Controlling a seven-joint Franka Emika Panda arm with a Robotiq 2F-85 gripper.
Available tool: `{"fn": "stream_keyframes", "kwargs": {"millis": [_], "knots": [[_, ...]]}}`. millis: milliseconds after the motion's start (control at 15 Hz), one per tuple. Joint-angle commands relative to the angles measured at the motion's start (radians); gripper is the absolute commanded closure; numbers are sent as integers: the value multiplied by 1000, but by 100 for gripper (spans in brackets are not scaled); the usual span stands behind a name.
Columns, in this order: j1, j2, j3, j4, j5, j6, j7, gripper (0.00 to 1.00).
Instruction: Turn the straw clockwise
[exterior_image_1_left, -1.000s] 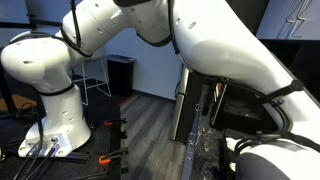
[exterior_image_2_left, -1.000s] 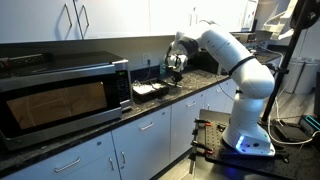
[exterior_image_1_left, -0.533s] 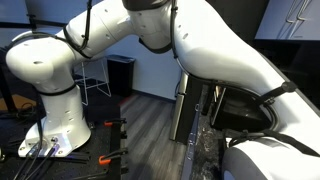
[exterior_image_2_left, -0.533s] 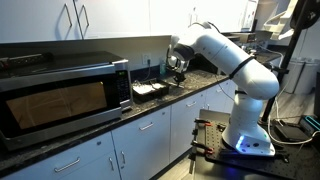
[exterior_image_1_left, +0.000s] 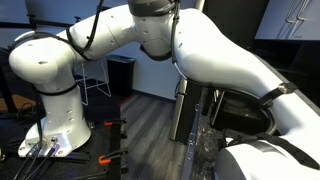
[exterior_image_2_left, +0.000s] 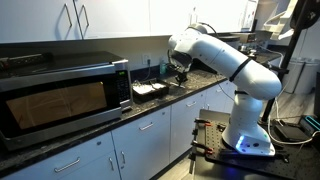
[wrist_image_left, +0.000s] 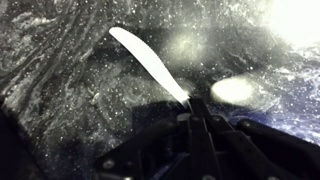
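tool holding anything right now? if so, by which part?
Yes: the tool pinches the white straw at its near end; the rest sticks out over the dark countertop.

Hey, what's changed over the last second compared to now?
The arm turned its gripper a little and shifted it slightly, staying at about the same height. In the wrist view it looks shut on the straw. The microwave and black tray stayed put.

straw (wrist_image_left: 148, 62): white, slim, lying flat
pose: slanting upper left to lower right
where: on dark speckled counter (wrist_image_left: 60, 100)
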Motion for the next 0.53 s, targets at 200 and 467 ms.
{"fn": "stream_keyframes", "kwargs": {"millis": [200,467], "knots": [[34,12,-34,-44,86,-50,0,100],[63,-46,-33,-64,69,-39,0,100]]}}
